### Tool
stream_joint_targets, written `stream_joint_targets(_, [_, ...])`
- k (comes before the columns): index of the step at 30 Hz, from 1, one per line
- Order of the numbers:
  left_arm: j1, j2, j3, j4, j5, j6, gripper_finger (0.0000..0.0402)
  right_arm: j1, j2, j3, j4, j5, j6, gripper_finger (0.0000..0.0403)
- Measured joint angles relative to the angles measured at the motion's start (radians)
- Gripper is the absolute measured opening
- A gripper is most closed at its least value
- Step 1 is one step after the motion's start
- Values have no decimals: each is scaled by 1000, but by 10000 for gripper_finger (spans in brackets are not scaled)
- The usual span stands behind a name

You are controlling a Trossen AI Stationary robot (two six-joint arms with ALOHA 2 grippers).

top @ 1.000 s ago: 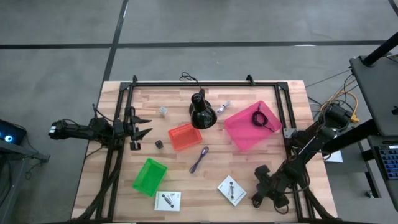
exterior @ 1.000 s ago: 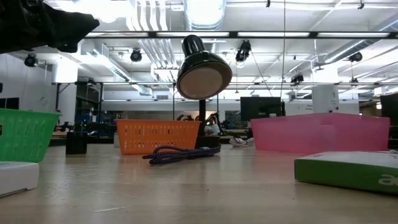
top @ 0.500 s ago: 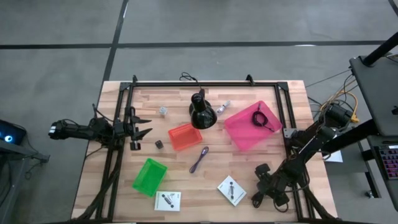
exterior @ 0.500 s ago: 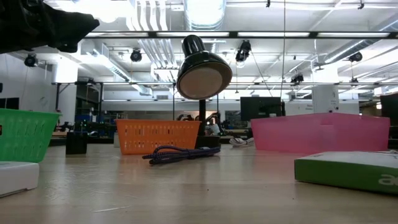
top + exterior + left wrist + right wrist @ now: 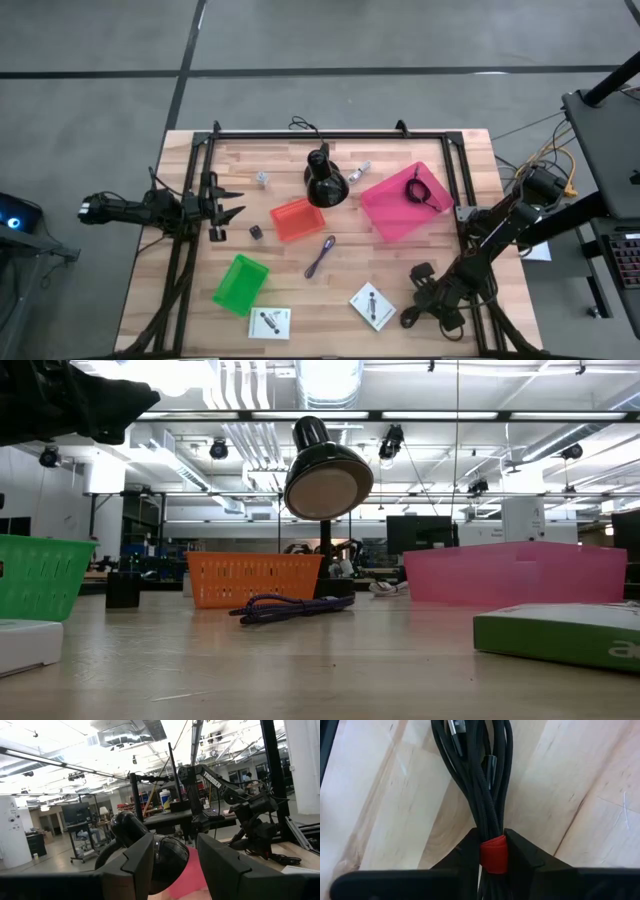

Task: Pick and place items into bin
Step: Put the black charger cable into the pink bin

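Note:
A black coiled cable (image 5: 480, 780), bound by a red tie, lies on the wood near the table's near right corner. My right gripper (image 5: 493, 854) points steeply down over it and is shut on the bundle. In the high view the right gripper (image 5: 425, 308) hides part of the cable. My left gripper (image 5: 228, 201) waits open and level at the table's left edge. A purple cord (image 5: 322, 256), two white cards (image 5: 270, 322) (image 5: 373, 305) and a tiny dark cube (image 5: 256, 231) lie loose on the table. My right gripper pinches the cable bundle between its two fingers at the red tie (image 5: 493, 856), one finger (image 5: 468, 851) on each side. The fingers come from above, slanting down, and lie across the bundle. The cable rests on the table, running on past the fingers.
A pink bin (image 5: 392, 218) at the right holds another black cable (image 5: 421, 190). A red basket (image 5: 297, 219) sits mid-table and a green basket (image 5: 240, 283) near left. The black lamp-like stand (image 5: 324, 180) stands at the far middle, with small silvery bits (image 5: 262, 178) (image 5: 360, 168) nearby.
My right gripper has stayed in place near the near right corner, and its fingers have drawn together onto the cable. The cable has not moved.

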Motion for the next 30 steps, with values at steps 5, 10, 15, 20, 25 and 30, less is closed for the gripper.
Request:
stream_joint_targets(5, [0,0,0,0,0,0,137,-1,-3,9,-14,-3,-3,59])
stream_joint_targets(10, [0,0,0,0,0,0,137,-1,-3,69,-44,3,-70,54])
stream_joint_targets(15, [0,0,0,0,0,0,137,-1,-4,163,-166,60,-115,54])
stream_joint_targets(20, [0,0,0,0,-2,0,137,-1,-4,256,-338,87,-150,54])
stream_joint_targets(25, [0,0,0,0,-4,1,137,-2,-5,342,-463,146,-208,53])
stream_joint_targets(30, [0,0,0,0,-46,1,137,-45,-6,406,-570,194,-109,53])
